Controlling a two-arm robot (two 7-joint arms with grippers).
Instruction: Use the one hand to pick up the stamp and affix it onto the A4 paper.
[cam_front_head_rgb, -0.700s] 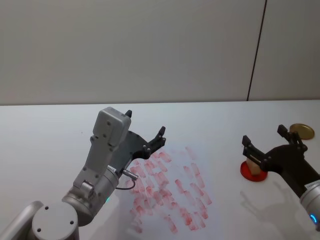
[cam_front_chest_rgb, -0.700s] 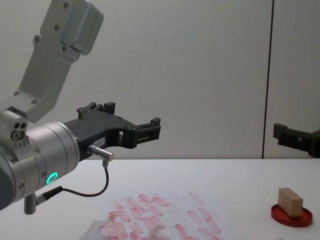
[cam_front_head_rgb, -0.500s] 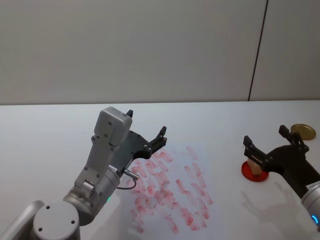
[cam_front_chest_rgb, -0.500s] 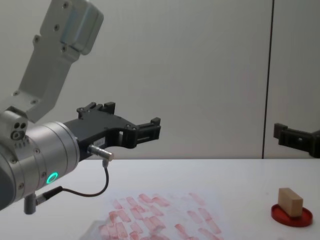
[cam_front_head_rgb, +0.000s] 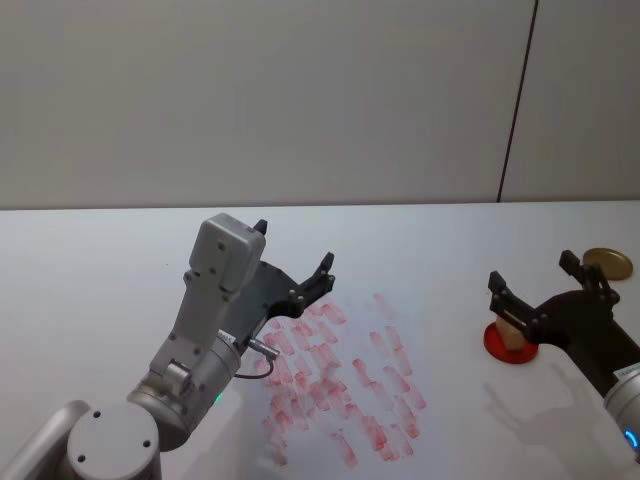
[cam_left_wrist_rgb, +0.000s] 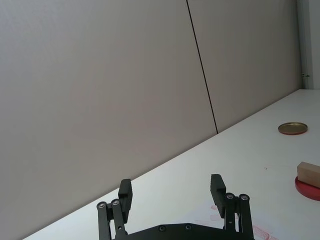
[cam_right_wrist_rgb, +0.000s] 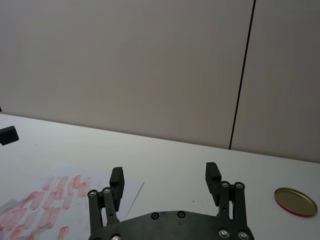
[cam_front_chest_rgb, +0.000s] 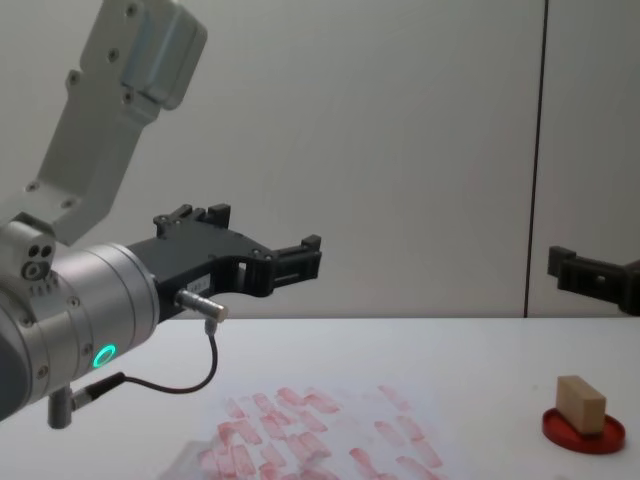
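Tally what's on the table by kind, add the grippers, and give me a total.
Stamp: 1
Ink pad: 1
Gold lid: 1
Paper: 1
Grippers: 2, left gripper and right gripper, both open
Total: 6

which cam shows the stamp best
The chest view: the stamp stands whole, side-on, on the red pad, with nothing in front. In the head view the open right gripper covers part of the stamp. In the left wrist view the stamp is cut by the picture's edge.
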